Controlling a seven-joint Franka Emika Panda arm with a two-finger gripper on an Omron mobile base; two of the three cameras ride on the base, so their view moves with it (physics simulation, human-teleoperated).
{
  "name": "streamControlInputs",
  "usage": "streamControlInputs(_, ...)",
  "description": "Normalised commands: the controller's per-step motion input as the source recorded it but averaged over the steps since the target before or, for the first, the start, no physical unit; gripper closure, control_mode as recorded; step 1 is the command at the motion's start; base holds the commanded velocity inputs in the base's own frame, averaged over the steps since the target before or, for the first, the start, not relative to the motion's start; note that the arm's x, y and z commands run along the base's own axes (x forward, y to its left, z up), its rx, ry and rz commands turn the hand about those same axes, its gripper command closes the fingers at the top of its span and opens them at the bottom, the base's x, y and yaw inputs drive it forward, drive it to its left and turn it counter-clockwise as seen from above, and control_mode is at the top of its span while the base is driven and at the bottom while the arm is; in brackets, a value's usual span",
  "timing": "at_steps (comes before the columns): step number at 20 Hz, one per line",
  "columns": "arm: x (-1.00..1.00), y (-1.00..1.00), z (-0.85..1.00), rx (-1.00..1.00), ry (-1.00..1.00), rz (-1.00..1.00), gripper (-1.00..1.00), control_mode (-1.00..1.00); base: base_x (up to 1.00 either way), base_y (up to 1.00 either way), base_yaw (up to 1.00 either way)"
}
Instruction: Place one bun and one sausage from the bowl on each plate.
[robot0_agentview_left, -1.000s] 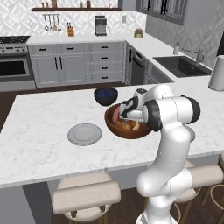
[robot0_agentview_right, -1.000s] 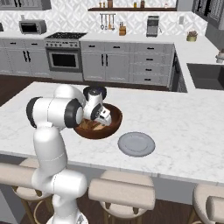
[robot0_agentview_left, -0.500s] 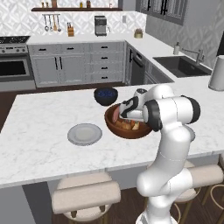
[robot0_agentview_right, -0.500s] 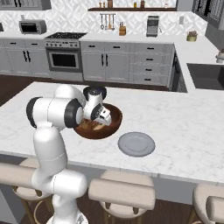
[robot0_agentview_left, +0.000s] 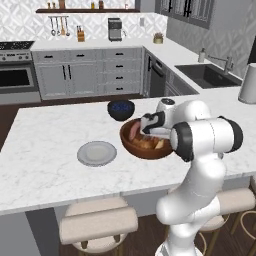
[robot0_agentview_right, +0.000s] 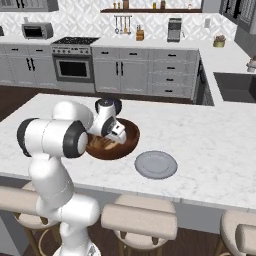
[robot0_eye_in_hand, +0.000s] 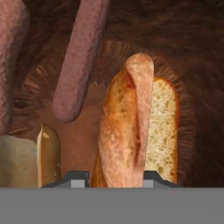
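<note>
The gripper (robot0_eye_in_hand: 113, 177) sits low inside the wooden bowl (robot0_agentview_left: 131, 144), its two dark tips drawn in close on either side of a golden bun (robot0_eye_in_hand: 120, 131) that rises straight between them in the hand view. I judge the jaws closed on that bun, gripping it near its lower end.

The main risk is a poor hold: the tips catch only one end of the roll, so the long free part could swing or slip out on the lift and drop back into the bowl or onto the counter (robot0_agentview_left: 45, 150). The bun also appears split, with a pale crumb face (robot0_eye_in_hand: 162, 131) alongside the crust; the squeeze may hold one half only, or crush soft bread. A sausage (robot0_eye_in_hand: 81, 57) lies just beside it and a second bun (robot0_eye_in_hand: 48, 153) near the left tip, so either could be dragged along.

Outward, one light-grey plate (robot0_agentview_left: 97, 153) waits bare on the marble counter just beside the bowl, and the small dark bowl (robot0_agentview_left: 121, 109) stands behind it.
</note>
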Motion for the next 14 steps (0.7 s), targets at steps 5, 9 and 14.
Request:
streamControlInputs(5, -0.55, -0.38, 0.61, 0.00, 0.00, -0.10, 1.00, -1.00, 0.00, 0.00, 0.00)
streamControlInputs(9, -0.34, -0.57, 0.59, 0.00, 0.01, -0.09, 1.00, -1.00, 0.00, 0.00, 0.00)
streamControlInputs(14, -0.18, -0.61, 0.71, 0.00, 0.03, -0.04, 1.00, -1.00, 0.00, 0.00, 0.00)
